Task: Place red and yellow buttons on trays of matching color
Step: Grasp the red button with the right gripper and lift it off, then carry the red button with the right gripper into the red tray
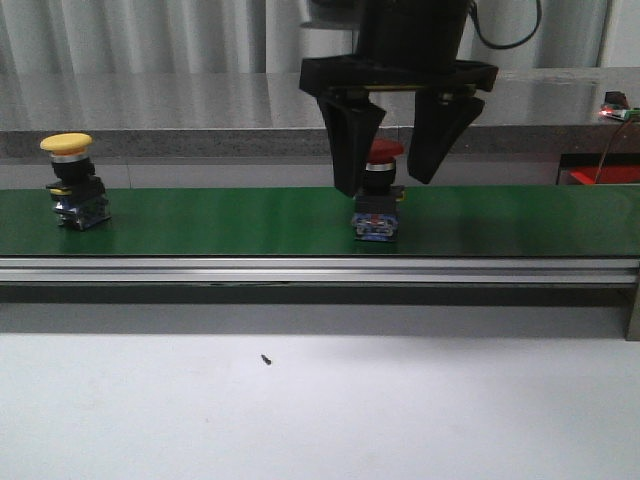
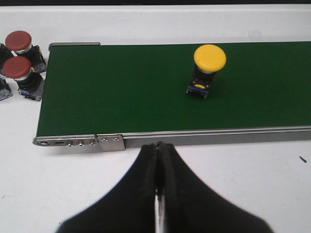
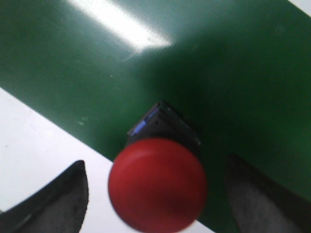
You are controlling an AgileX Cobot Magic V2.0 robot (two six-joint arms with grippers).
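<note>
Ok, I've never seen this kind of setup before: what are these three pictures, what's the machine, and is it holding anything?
It is a two-armed robot at a green conveyor belt. The front view looks forward over the table; the other two come from cameras on each wrist. On the belt stand a yellow button and a red button. The right gripper hangs open, one finger on each side of the red button, not yet gripping it. The left gripper is shut and empty, over the white table near the belt's edge. Two more red buttons sit beyond the belt's end. Part of a red tray shows behind the belt, at the front view's right edge.
</note>
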